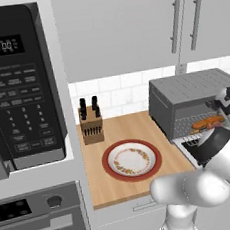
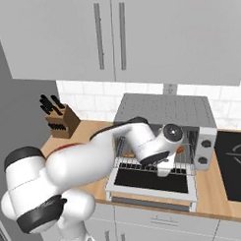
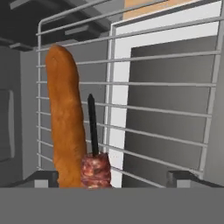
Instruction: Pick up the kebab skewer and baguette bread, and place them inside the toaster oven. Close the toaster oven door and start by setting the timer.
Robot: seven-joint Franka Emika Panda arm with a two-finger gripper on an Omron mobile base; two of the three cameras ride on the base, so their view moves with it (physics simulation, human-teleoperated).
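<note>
Dark jaws of the gripper stand spread wide, gripping nothing. Between them the kebab skewer, reddish-brown chunks on a thin stick, lies touching the orange-brown baguette bread on the wire rack inside the toaster oven. Its door hangs open over the table; a plate and knife block stand well apart.

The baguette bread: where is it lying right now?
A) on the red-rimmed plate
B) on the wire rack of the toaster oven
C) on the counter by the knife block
B: the baguette bread lies on the wire rack beside the kebab skewer, while the plate holds no food.
</note>
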